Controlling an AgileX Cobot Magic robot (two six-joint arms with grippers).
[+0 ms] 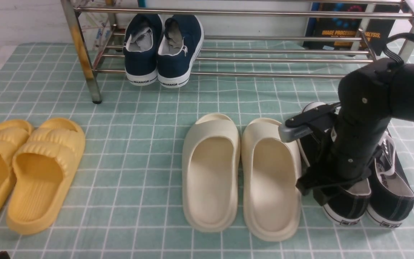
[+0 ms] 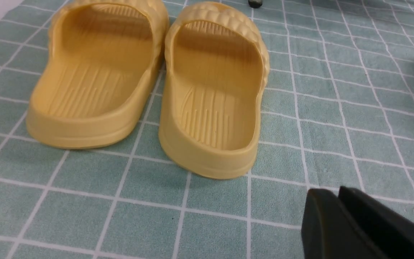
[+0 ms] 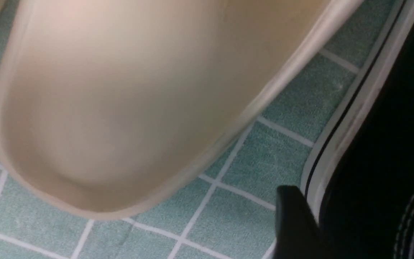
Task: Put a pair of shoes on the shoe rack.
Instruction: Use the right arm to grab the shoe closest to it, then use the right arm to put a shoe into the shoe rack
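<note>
Front view: the black canvas sneakers (image 1: 390, 198) are seen on the checked mat at the right, well short of the chrome shoe rack (image 1: 264, 75). The right gripper (image 1: 322, 187) is positioned over the inner sneaker, its jaws hidden.

Left wrist view: the left gripper (image 2: 336, 208) is seen pressed together and holding nothing, near the yellow slides (image 2: 214, 93).

Right wrist view: one finger (image 3: 293, 223) is set beside the sneaker's white sole. Whether anything is grasped cannot be told.

Risk: the cream slide (image 3: 120, 108) lies close and may be nudged. A one-sided hold may let the sneaker tip and slip.

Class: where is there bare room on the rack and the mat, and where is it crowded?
Free: the rack's lower bars right of the navy shoes; the mat between yellow slippers and cream slippers. Crowded: cream slippers close beside the black sneakers.
</note>
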